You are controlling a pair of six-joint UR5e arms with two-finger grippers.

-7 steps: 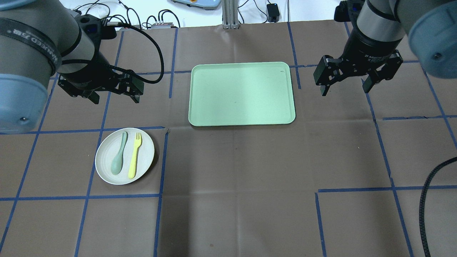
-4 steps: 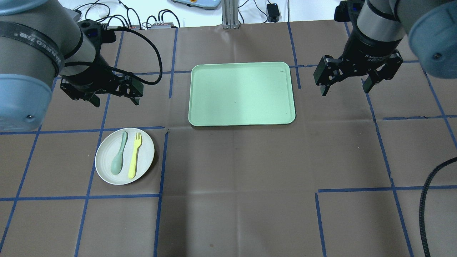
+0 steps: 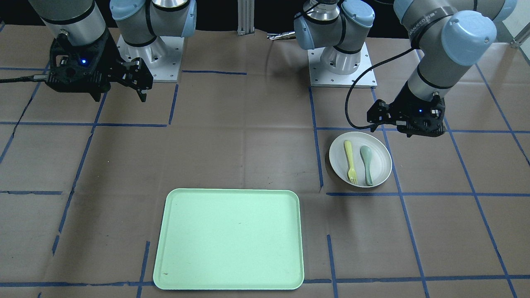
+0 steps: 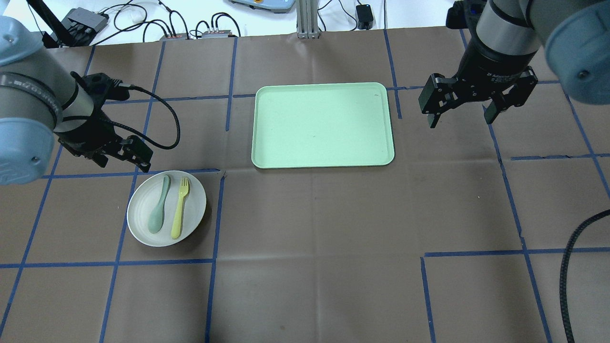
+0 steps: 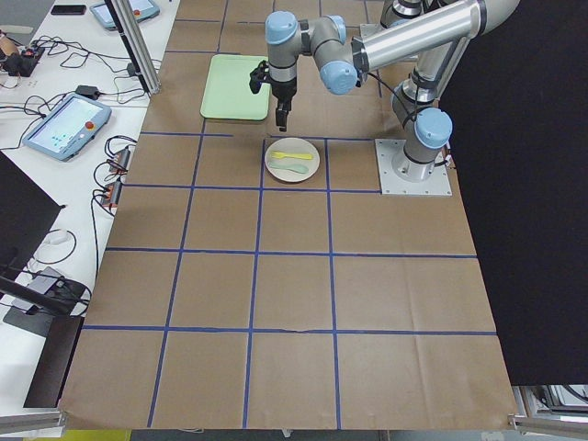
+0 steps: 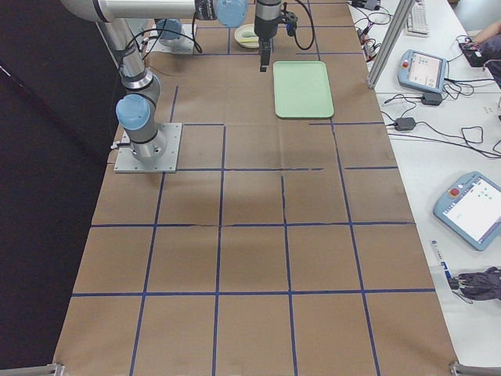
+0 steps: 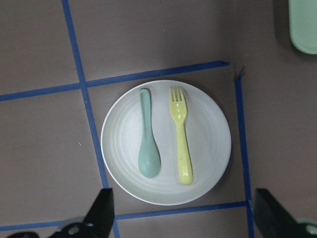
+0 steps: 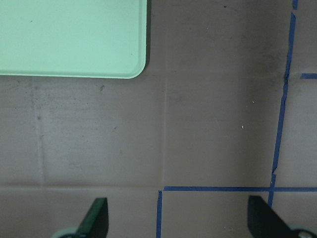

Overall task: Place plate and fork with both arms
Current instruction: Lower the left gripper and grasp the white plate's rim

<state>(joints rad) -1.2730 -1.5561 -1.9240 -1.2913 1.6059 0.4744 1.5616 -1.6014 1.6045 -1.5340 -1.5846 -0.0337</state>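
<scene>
The off-white plate (image 4: 193, 205) lies on the table at the front left, with the pale yellow fork (image 4: 180, 207) and a grey-green spoon (image 4: 158, 212) side by side on it. My left gripper (image 4: 125, 159) is open and empty, above the table just behind the plate's far left rim. The left wrist view looks straight down on the plate (image 7: 210, 144), the fork (image 7: 182, 144) and the spoon (image 7: 147, 144) between the open fingers (image 7: 101, 213). My right gripper (image 4: 461, 119) is open and empty, hovering right of the tray. The front view shows the plate (image 3: 381, 159) and fork (image 3: 350, 161).
The pale green tray (image 4: 322, 125) lies empty at the table's middle back; its corner shows in the right wrist view (image 8: 74, 34). Blue tape lines grid the brown table cover. Cables and boxes lie beyond the far edge.
My left arm has moved left and toward the plate, and its gripper now hangs just behind the plate's rim. The right arm, plate, fork and spoon have not moved.
</scene>
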